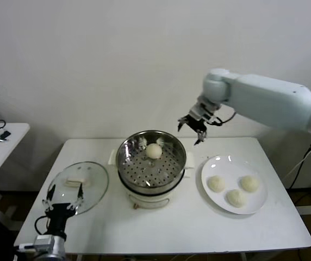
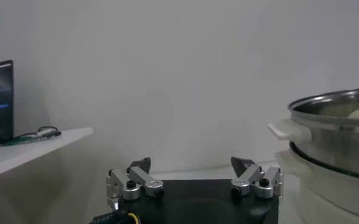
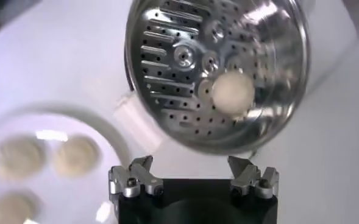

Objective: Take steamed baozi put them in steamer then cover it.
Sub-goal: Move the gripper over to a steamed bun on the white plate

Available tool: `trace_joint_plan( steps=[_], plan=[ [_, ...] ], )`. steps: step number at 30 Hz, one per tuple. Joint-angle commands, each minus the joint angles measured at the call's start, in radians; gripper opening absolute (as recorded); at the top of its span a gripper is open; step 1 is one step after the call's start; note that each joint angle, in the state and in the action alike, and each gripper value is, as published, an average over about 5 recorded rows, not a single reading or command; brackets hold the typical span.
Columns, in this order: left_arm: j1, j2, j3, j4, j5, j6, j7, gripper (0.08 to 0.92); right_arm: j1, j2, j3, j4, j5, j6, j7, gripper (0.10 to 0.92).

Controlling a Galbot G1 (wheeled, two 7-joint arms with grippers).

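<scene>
— Nearest item first? Left gripper (image 1: 63, 205), low at seven o'clock by the surface's (image 1: 188, 228) front edge, fingers apart, holding nothing. It is parked just in front of the cover (image 1: 78, 186), probably waiting to lift it.

— And the cover itself?
— Glass lid, lying flat on the surface at nine o'clock of the steamer (image 1: 151, 163), handle up. Set aside, I'd guess, so the basket stays open for loading.

— Contents of the steamer?
— One baozi (image 1: 154, 150), on the perforated floor toward the far rim.

— Remaining stock?
— Three baozi on the white plate (image 1: 223, 205), at three o'clock of the steamer.

— Right gripper (image 1: 194, 126)?
— In the air, at about one o'clock of the steamer, between basket and plate. Fingers spread wide, empty. I'd judge it is due at the plate for the second bun; three loads and the lid remain.
</scene>
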Motion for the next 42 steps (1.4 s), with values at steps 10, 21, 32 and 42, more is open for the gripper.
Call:
trace_joint_plan(
  steps=[10,21,32,42],
  plan=[
    [0.015,-0.003,-0.008,-0.019,-0.005,0.005,-0.009,0.823,-0.207,-0.173,0.009,-0.054,0.09,-0.261,-0.01,0.823],
    [0.007,-0.005,-0.005,-0.013,-0.011,0.006,-0.043,0.823,-0.407,-0.144,0.176,-0.092,-0.146,-0.248,0.01,0.823],
    [0.002,-0.004,-0.006,0.0,-0.012,0.009,-0.043,0.823,-0.487,-0.107,0.228,-0.12,-0.161,-0.251,0.033,0.823],
    [0.004,-0.003,-0.009,0.01,-0.013,0.007,-0.043,0.823,-0.504,-0.08,0.23,-0.154,-0.165,-0.246,0.028,0.823]
  ],
)
